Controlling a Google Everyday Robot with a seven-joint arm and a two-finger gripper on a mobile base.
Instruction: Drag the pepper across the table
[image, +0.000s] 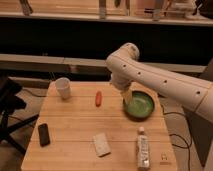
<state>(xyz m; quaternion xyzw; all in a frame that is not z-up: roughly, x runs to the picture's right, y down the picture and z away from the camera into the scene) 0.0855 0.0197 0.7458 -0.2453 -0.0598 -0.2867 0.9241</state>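
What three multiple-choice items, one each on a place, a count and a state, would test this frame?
1. Where does the small red pepper lie on the light wooden table?
A. between the white paper cup and the round green bowl
B. inside that bowl
C. at the near edge

2. How many cups stand on the table?
A. one
B. two
C. three

3. How does the pepper stand to the robot's tool?
A. gripped by it
B. lying free, apart from it
C. pressed against it

Key: 1 A, the pepper lies on bare wood, with the cup on one side and the bowl on the other. 2 A, only one cup shows. 3 B, the tool hangs by the bowl's rim, with bare table between it and the pepper.
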